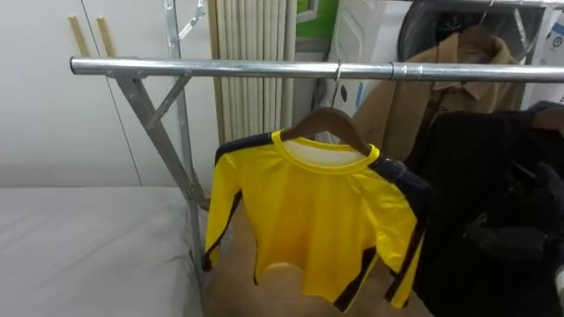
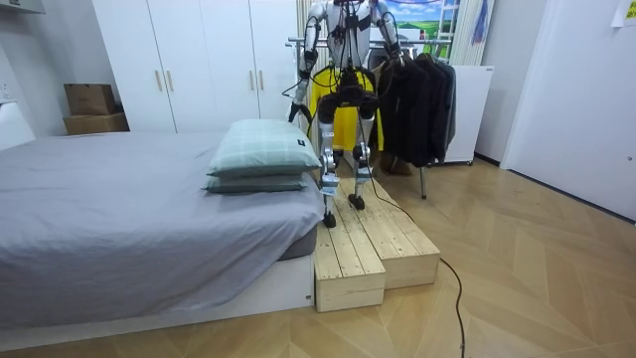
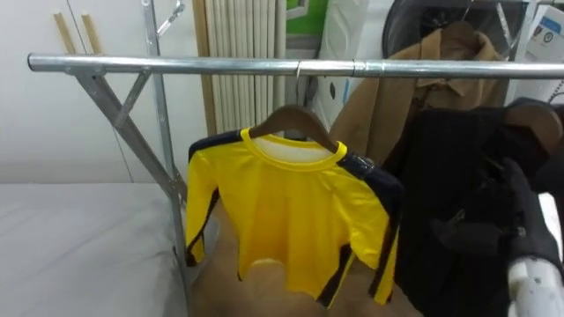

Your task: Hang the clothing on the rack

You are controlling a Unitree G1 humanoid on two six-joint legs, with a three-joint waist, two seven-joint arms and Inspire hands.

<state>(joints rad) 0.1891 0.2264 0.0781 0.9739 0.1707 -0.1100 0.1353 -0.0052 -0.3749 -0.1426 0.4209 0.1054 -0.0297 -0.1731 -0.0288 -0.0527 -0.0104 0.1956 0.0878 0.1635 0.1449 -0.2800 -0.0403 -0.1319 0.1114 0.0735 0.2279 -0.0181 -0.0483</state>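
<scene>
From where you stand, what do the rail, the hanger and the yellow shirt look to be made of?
The rail looks like bare metal tube, silvery with a dull shine. The hanger seems varnished wood, brown and smooth, with a metal hook. The yellow shirt looks like thin synthetic knit, slightly glossy, probably polyester.

Right hand point(image 1: 522, 220): dark, raised near the right edge, in front of the black clothes.
Black clothes point(image 1: 458, 189): just behind the hand and to its left.
Rail point(image 1: 220, 67): metal, level, above the hand.
Shirt point(image 1: 322, 220): yellow with dark sleeve trim, left of the hand, apart from it.
Hanger point(image 1: 348, 125): wooden, in the shirt's neck, hooked over the rail.
Coat point(image 1: 414, 97): brown, up and left of the hand, behind the rail.
Bed point(image 1: 88, 246): grey, far left of the hand.
</scene>
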